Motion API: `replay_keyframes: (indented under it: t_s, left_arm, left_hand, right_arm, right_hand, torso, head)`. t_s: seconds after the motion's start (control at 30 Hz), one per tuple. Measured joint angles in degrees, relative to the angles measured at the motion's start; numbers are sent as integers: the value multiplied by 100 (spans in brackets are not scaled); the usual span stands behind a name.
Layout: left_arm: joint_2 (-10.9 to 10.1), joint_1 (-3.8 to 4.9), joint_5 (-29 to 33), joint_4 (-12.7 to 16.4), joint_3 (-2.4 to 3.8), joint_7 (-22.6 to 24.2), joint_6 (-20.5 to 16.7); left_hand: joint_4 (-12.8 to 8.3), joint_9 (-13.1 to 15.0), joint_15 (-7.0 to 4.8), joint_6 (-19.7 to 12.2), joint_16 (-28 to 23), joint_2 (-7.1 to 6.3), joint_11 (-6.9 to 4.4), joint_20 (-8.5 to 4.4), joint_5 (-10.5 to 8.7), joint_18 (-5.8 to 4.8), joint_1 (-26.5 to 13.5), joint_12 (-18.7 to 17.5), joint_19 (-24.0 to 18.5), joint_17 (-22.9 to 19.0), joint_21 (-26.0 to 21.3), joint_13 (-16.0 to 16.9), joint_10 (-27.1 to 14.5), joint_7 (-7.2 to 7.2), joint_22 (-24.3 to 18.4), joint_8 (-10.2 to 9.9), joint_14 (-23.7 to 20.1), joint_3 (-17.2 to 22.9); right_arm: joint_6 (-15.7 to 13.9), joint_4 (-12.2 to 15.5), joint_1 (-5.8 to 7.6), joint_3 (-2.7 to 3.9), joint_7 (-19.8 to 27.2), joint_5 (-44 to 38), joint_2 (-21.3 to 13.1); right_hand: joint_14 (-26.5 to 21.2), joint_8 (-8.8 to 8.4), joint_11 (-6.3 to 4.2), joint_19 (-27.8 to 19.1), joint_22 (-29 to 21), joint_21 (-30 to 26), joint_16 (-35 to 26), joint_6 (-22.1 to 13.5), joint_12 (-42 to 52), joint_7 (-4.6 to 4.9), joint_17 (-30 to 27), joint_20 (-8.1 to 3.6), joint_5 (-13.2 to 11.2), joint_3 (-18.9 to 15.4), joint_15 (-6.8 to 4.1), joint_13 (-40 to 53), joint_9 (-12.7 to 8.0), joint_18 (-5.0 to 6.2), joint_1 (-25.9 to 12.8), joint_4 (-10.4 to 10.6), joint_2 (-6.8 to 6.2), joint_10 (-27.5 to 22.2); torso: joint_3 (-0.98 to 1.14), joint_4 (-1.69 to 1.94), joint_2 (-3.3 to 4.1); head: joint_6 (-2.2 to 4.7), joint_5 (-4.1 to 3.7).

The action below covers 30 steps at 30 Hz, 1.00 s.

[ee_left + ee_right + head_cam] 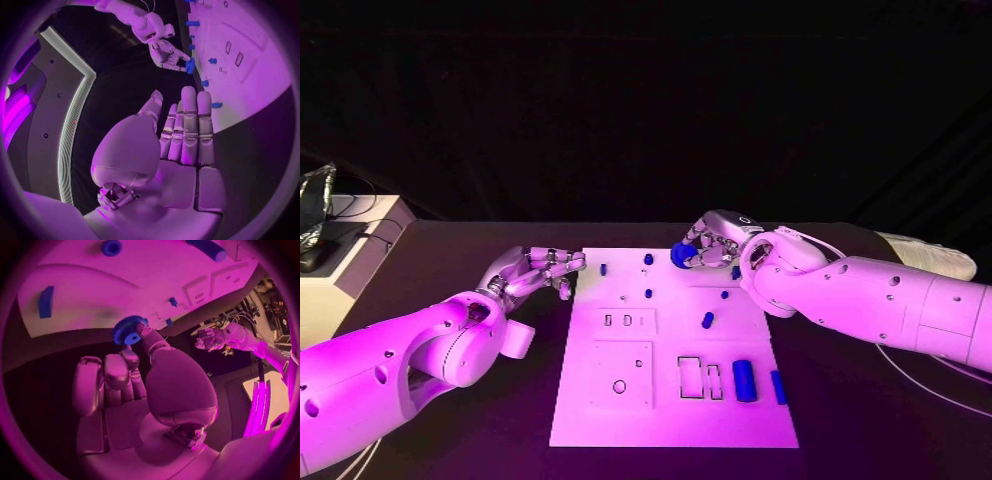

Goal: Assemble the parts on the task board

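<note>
The white task board [675, 420] lies in the middle of the black table. My right hand [718, 243] hovers at the board's far edge and pinches a blue gear [684, 255] between thumb and finger. The right wrist view shows the toothed gear [128, 330] at the fingertips, just off the board's edge [125, 290]. My left hand [538, 270] is beside the board's far left corner. Its fingers [187, 125] are partly curled and hold nothing. Small blue pegs [648, 258] stand on the far half of the board. Two blue cylinders [744, 381] lie near its right edge.
The board has rectangular recesses [623, 375] on its left half and slots [701, 378] near the cylinders. A white cabinet [351, 265] with a dark object stands off the table's left side. Cables [935, 385] run behind my right arm.
</note>
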Motion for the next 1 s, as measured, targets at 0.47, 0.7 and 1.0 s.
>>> replay_keyframes:
  t_s: [0.47, 0.7, 1.0]
  left_arm:
    - [13, 0, 3, 4, 0, 0, 5]
    - [12, 0, 4, 6, 0, 0, 6]
    - [6, 0, 5, 15, 0, 0, 7]
  left_hand:
    - [0, 0, 0, 0, 0, 0, 0, 0, 0, 0, 0, 0, 0, 0, 0, 0, 0, 0, -1, 0, 0, 0]
    - [0, 0, 0, 0, 23, 0, 0, 0, 0, 0, 0, 0, 0, -7, 0, 0, 0, 0, 8, 0, 0, 0]
    - [0, 0, 0, 0, 23, 0, 0, 0, 0, 0, 0, 0, 0, -7, 0, 0, 0, 0, 7, 0, 0, 0]
  right_arm:
    - [-353, 34, -169, -29, -107, -366, 603]
    - [-424, -169, -221, -34, -131, -473, 874]
    - [-443, -387, -263, -45, -176, -564, 1038]
  right_hand:
    - [0, 1, 6, 0, -1, 0, 0, 0, 0, -1, 3, 1, 0, 17, 0, 5, -12, 0, 0, 16, 0, 4]
    - [0, -3, 7, 0, -1, 0, 0, -1, 0, -2, 2, 1, 27, 17, 0, 4, -12, 0, 0, 16, 0, 4]
    - [0, -9, 9, 0, -2, 0, 0, -2, 0, -3, 2, 1, 27, 17, 0, 4, -13, 0, 24, 16, -24, 6]
  torso:
    - [-8, 23, 3]
    - [-12, 29, 2]
    - [-7, 23, 6]
  head:
    - [-10, 51]
    - [-18, 85]
    - [-41, 113]
